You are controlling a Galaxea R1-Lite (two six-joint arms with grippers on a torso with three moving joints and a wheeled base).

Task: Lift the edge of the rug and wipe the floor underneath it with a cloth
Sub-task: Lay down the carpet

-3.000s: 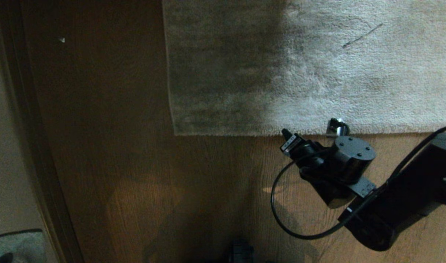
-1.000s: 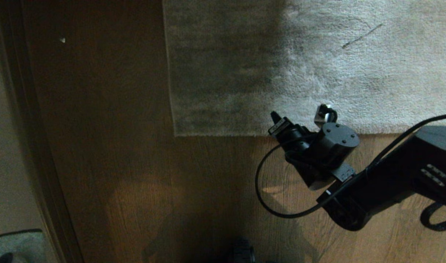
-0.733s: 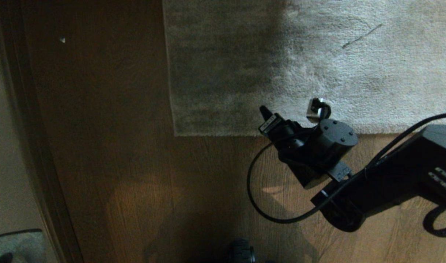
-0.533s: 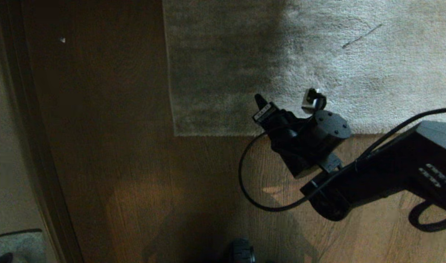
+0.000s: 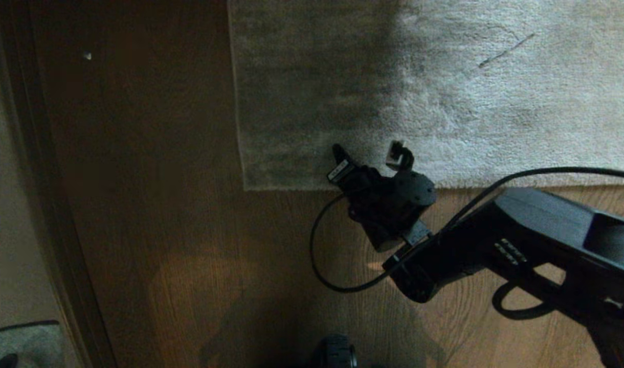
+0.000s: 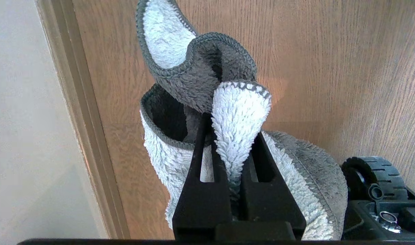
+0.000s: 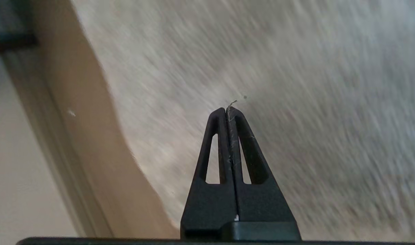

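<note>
**Closed right pincer over the rug, nothing gripped yet**

The right pincer is pressed fully together with nothing between its tips but a stray fibre. It hangs over the pile of the light grey-beige rug, and the rug edge lies just behind it, flat against the floor. The rug's corner is a little to the side of the pincer, toward the robot's left. The main risk, judging from this, is that tips this tightly closed cannot take the border: if they descend as they are, they will only press or drag the pile, and the rug will probably slide or bunch rather than lift. They would likely need to part and come in at the edge itself, low enough to get under the flat border.

Farther away, the left pincer is parked near a wheel of the base, clamped narrowly on a fold of the grey-and-pale-blue microfibre cloth. Only a thin fold is held, so a hard wipe could tug it free. A black cable loops under the right arm and might snag.
</note>
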